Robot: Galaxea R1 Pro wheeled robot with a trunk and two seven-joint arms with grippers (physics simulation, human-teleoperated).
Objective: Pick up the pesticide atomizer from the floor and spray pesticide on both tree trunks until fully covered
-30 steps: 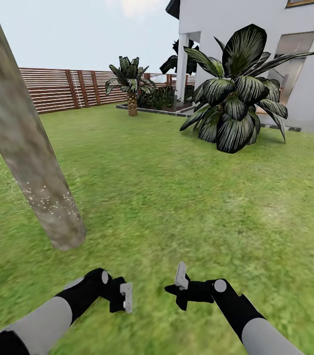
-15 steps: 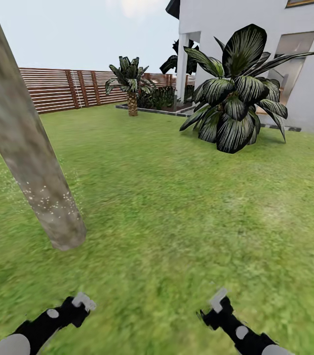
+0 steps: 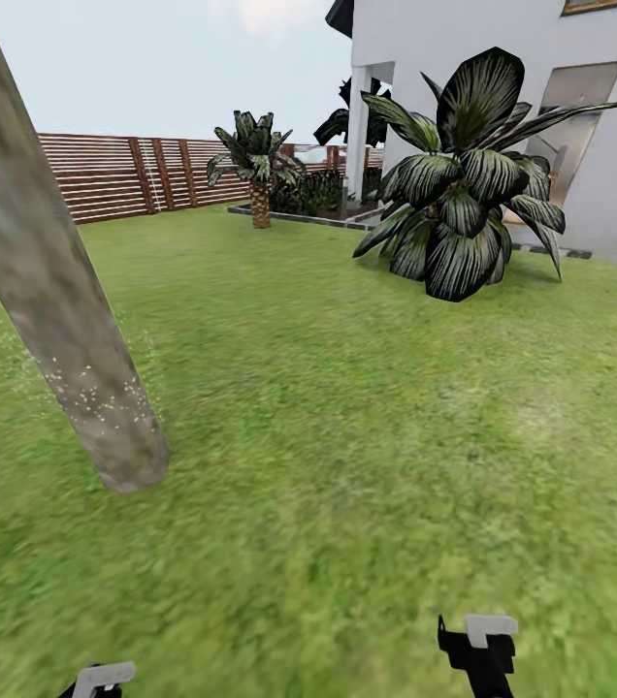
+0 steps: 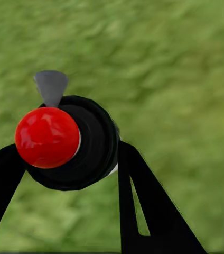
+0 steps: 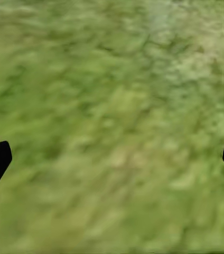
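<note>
A thick, mottled beige-grey tree trunk [image 3: 47,281] leans at the left of the head view, and white pesticide specks [image 3: 100,396] dot its lower part. My left gripper [image 3: 103,679] pokes in at the bottom edge, on the near side of the trunk's base. In the left wrist view, my left gripper [image 4: 72,174] is shut on the pesticide atomizer [image 4: 91,145], a black round body with a red cap and a grey nozzle, over grass. My right gripper [image 3: 483,642] sits low at the bottom right. The right wrist view shows that gripper [image 5: 113,161] open over bare grass.
The lawn [image 3: 347,407] stretches ahead. A large dark-leaved bush [image 3: 464,184] stands before the white house [image 3: 503,58] at the right. A small palm [image 3: 258,165] and a brown slat fence [image 3: 114,174] close off the back.
Both arms have drawn back and down toward the bottom edge of the head view, and now only the gripper tips show. The trunk, the specks and the camera have not moved.
</note>
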